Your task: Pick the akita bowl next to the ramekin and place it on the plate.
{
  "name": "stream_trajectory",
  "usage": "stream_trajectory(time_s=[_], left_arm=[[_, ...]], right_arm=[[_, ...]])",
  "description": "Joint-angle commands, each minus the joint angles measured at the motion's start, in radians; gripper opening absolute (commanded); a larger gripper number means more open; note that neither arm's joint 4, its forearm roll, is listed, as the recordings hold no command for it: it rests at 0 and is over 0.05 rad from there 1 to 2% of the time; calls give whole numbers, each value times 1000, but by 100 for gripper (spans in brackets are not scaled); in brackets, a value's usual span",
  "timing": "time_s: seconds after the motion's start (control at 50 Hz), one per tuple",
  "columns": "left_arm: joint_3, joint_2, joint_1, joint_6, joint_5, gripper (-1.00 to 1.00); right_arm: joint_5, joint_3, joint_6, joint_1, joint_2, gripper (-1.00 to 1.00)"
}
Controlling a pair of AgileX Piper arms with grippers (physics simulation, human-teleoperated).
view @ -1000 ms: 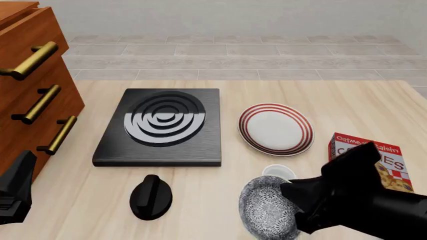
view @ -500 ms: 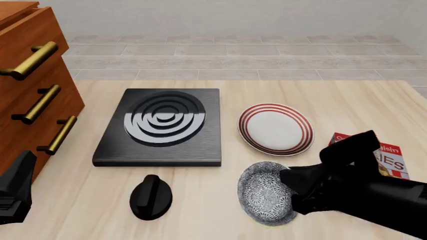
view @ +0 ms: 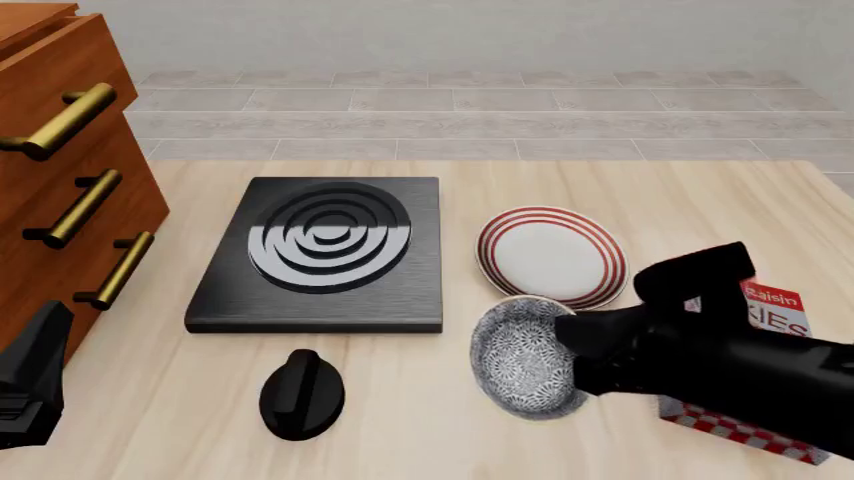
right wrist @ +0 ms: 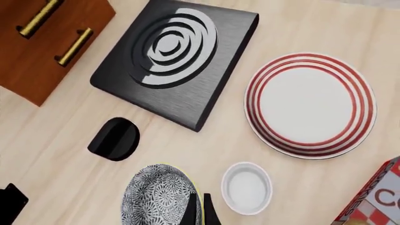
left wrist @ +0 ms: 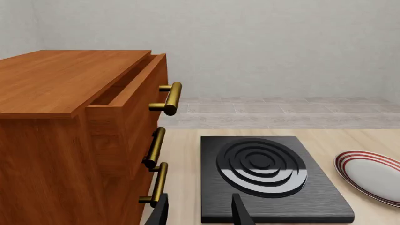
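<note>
The akita bowl [view: 523, 358], speckled black and white, hangs tilted above the table just in front of the plate [view: 551, 257]. My right gripper [view: 571, 350] is shut on the bowl's right rim. In the right wrist view the akita bowl [right wrist: 157, 197] sits against my right gripper [right wrist: 200, 211], with the white ramekin [right wrist: 247, 187] on the table beside it and the red-ringed plate [right wrist: 310, 104] beyond. The front view does not show the ramekin; the bowl and arm cover it. My left gripper [left wrist: 200, 215] is open and holds nothing, low at the front left [view: 30, 385].
A black stove plate [view: 327, 250] lies left of the plate, with a black knob [view: 302, 393] in front of it. A wooden drawer cabinet [view: 54, 180] stands at the far left. A red cereal box [view: 781, 308] lies under the right arm.
The right gripper has carried the akita bowl up and away from the front edge toward the plate. The ramekin is now hidden in the front view. The left arm has not moved.
</note>
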State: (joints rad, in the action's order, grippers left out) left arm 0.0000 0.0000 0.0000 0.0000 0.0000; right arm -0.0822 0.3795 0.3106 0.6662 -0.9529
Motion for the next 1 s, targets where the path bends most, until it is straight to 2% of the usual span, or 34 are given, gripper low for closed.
stream_trajectory(time_s=[0.02, 0.36, 0.68, 1.0], left_arm=[[0, 0, 0, 0, 0, 100], [0, 0, 0, 0, 0, 100], [0, 0, 0, 0, 0, 100], [0, 0, 0, 0, 0, 100]], right_arm=[[23, 28, 28, -12, -28, -100], [44, 65, 42, -39, -61, -100], [68, 104, 47, -116, -97, -100], [90, 136, 60, -148, -130, -100]])
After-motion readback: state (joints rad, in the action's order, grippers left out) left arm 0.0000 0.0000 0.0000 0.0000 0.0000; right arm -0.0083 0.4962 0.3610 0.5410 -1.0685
